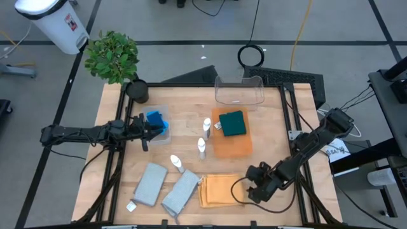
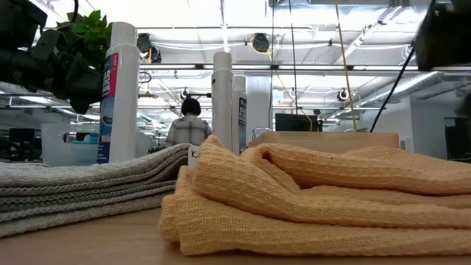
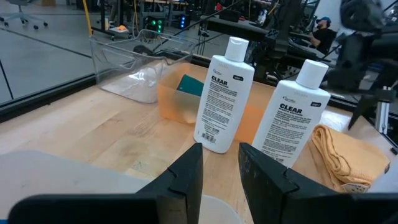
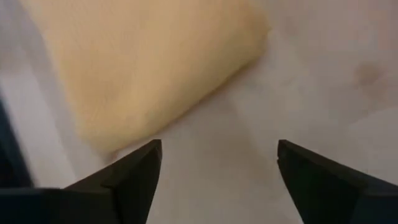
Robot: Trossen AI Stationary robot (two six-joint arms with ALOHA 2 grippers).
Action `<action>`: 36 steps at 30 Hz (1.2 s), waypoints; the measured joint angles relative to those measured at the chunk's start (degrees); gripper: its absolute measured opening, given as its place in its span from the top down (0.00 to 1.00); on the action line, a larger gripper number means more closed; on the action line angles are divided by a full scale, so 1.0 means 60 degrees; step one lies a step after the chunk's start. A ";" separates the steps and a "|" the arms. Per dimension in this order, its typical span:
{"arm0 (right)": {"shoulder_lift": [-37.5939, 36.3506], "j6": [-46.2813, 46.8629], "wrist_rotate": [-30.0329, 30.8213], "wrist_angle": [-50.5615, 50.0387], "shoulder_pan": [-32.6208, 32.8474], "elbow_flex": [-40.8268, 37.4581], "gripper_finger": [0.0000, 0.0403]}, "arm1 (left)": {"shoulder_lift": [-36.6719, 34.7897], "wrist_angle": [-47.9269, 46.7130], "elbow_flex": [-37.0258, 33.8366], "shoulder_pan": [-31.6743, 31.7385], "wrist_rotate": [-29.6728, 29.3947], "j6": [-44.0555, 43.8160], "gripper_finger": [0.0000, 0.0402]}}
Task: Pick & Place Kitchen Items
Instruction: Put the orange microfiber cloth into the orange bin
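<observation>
The orange cloth point(image 1: 219, 189) lay folded at the table's near edge, beside two grey cloths point(image 1: 166, 187). Your right gripper point(image 1: 249, 191) stood just beside its edge, fingers spread wide, gripping nothing. Your left gripper point(image 1: 152, 125) sat at the clear bin point(image 1: 166, 130) with the blue sponges point(image 1: 156, 119); its fingers point(image 3: 186, 177) were narrow, and I cannot tell what, if anything, they held. The dark green cloth point(image 1: 233, 123) rested on the orange tray point(image 1: 230, 144), three white bottles point(image 1: 202, 148) nearby.

Grey floor point(image 1: 191, 25) with dark lines, white bin point(image 1: 54, 22), bright ceiling lights point(image 2: 309, 15), person point(image 2: 189, 125) beyond.
</observation>
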 joint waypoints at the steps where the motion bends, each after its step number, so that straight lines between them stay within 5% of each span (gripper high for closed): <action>1: 0.0000 0.0214 -0.0197 0.0706 0.0045 -0.0353 0.24 | -0.0002 0.0001 0.0000 -0.0001 0.0000 0.0000 0.73; 9: -0.0018 0.1107 0.0015 0.5900 0.0188 -0.2482 0.28 | -0.0003 -0.0001 0.0000 -0.0001 0.0001 0.0000 0.73; 16: 0.0212 0.1615 0.1761 0.6181 0.0182 -0.2714 0.33 | -0.0003 0.0001 0.0000 -0.0001 0.0000 0.0000 0.73; 25: 0.1367 0.1606 0.1493 0.8244 0.0087 -0.2698 0.33 | -0.0003 0.0001 0.0000 0.0001 0.0000 0.0000 0.73; 36: 0.1903 0.1308 0.2201 0.8472 -0.0097 -0.2703 0.36 | -0.0001 0.0001 0.0000 0.0002 0.0002 0.0000 0.73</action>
